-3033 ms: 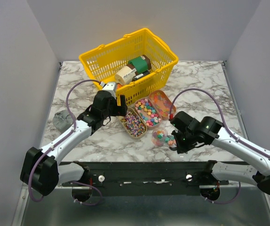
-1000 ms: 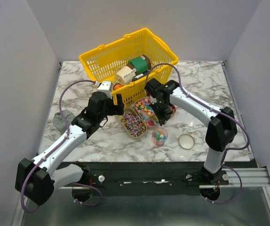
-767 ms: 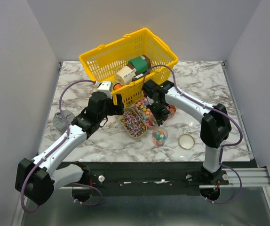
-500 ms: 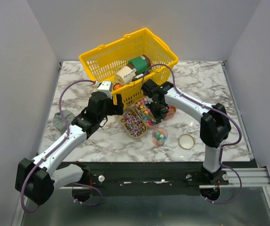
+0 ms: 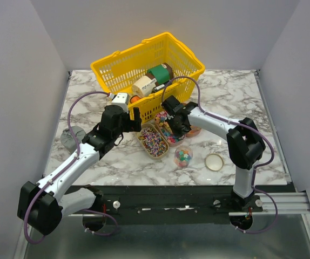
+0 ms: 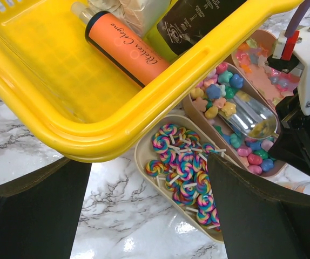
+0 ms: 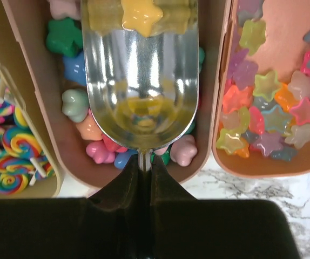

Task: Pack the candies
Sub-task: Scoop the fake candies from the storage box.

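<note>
The candies (image 6: pixel 220 97) lie on the table (image 5: pixel 236 91) just near of the yellow basket (image 5: pixel 117 67). They are sorted into lollipops (image 6: pixel 182 167) in the left tray (image 6: pixel 139 156), chunky sweets in the middle tray (image 7: pixel 33 102) and translucent stars (image 7: pixel 268 91) in the right tray (image 7: pixel 284 21). The right gripper (image 7: pixel 145 167) is clenched on the handle of a metal scoop (image 7: pixel 139 81). The scoop's bowl hangs low over the middle tray, with a yellow star (image 7: pixel 141 13) at its far lip. The left gripper (image 5: pixel 134 122) hovers over the basket's near wall and the left tray, jaws released wide, holding nothing. Near of the trays stands a small jar (image 5: pixel 183 157) with candies in it. To its right a lid (image 5: pixel 214 162) lies flat on the table.
</note>
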### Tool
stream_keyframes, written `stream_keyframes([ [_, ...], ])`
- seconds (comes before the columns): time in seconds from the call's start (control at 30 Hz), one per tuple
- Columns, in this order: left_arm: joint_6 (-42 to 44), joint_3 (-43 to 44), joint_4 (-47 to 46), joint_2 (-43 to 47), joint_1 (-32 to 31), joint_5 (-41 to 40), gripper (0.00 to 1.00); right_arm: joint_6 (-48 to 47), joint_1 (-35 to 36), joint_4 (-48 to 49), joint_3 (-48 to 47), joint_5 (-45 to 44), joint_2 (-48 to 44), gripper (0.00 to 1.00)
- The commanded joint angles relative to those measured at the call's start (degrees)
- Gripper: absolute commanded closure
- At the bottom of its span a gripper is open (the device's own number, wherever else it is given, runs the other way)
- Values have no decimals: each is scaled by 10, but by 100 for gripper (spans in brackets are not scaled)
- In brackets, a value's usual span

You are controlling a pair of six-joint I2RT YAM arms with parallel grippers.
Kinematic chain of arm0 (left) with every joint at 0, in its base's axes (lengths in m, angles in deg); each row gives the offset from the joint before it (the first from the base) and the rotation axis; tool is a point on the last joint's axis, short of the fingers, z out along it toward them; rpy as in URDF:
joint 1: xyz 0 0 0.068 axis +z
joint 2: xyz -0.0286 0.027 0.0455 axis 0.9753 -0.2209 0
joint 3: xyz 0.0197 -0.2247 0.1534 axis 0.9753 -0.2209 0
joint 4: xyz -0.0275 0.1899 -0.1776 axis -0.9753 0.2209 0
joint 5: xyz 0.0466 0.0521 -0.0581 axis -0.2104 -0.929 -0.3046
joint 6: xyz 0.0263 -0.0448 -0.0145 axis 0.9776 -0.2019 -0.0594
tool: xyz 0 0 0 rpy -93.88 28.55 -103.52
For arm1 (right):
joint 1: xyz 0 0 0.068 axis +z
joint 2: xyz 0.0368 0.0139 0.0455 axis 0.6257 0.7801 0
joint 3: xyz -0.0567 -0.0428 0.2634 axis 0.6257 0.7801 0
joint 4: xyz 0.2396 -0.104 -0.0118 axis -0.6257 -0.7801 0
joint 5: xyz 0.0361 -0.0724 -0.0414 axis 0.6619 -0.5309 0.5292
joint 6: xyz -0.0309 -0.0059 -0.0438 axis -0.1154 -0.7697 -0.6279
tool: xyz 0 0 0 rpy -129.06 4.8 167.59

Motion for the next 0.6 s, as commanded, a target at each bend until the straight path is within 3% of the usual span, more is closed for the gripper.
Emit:
stream_keyframes([
  [0.0,4,-7,-8,0,-3,-18,1,-13,-5,44,37,-46,21,99],
  [0.57,6,-3,-9,-3,-3,-17,1,-50,-5,124,126,-53,-51,99],
])
